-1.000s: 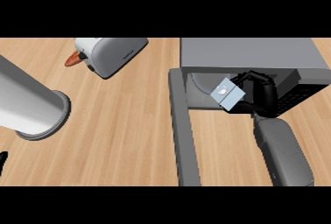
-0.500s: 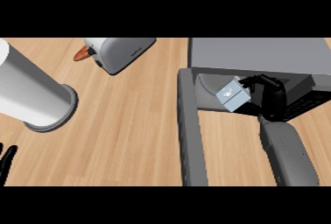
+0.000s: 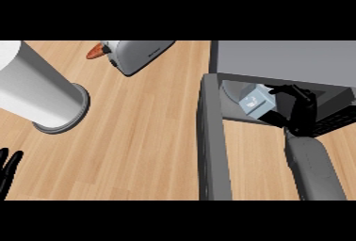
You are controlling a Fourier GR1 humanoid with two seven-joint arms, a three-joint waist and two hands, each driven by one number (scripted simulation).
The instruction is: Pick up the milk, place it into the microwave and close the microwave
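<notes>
The left hand point(image 3: 7, 167) shows at the lower left edge, fingers only, straight and apart, at rest and holding nothing. Above it a white cylinder point(image 3: 35, 89) stands on the wooden surface point(image 3: 146, 141). Its top is cut off, so what it is cannot be determined. At the upper edge lies a toaster point(image 3: 135, 54), partly cut off, with an orange item point(image 3: 94, 52) just beside it, too little of which is in view to name.

At right, the microwave point(image 3: 285, 59) has its door point(image 3: 211, 141) standing open toward the viewer. The milk point(image 3: 254, 101), a small pale carton, sits tilted at the mouth of the cavity. The right hand point(image 3: 299, 106) is opening at its right side, with fingers coming away from it. The right forearm point(image 3: 316, 164) reaches in alongside the door.

Judgement: the step in hand is placement. The carton is being released, and the door is not yet closed. The next move calls for drawing the arm clear of the opening, then swinging the door shut.

Not determinable:
- whether the carton's base touches the cavity floor
- the dark interior behind the hand
- the microwave's right side, which is cut off by the frame
</notes>
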